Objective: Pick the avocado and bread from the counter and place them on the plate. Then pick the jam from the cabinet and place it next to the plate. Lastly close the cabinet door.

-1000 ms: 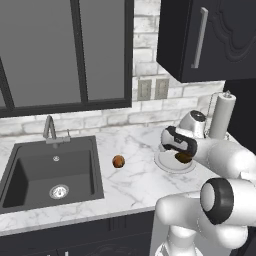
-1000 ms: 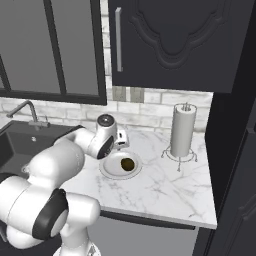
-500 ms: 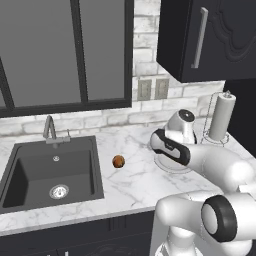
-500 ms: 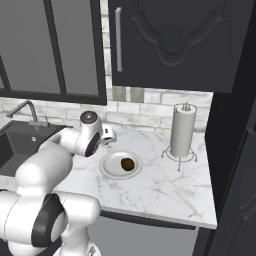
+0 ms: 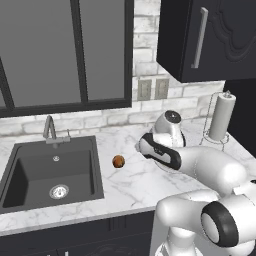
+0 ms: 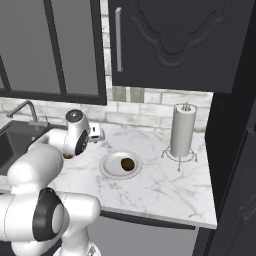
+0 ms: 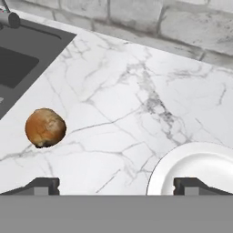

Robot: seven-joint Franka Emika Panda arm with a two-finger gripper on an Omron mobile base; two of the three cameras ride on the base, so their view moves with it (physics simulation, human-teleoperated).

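Counter (image 6: 165,190): white marble with grey veins, black sink (image 5: 50,172) set at left.
Plate (image 6: 120,165): on counter, near paper towel roll (image 6: 183,131).
Avocado (image 6: 127,163): on plate.
Bread (image 7: 45,128): on counter, between sink and plate.
Gripper (image 7: 116,184): wide open, holding nothing, over counter between bread and plate.
Cabinet (image 6: 170,42): up on wall.
Writing: none to read.

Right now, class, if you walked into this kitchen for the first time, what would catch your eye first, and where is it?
The big white robot arm fills the foreground, stretched over the marble counter with its open hand empty. Just ahead of it, a small orange-brown bread lies alone on the counter between the black sink and the plate. The dark avocado already sits on that plate, left of the paper-towel stand.
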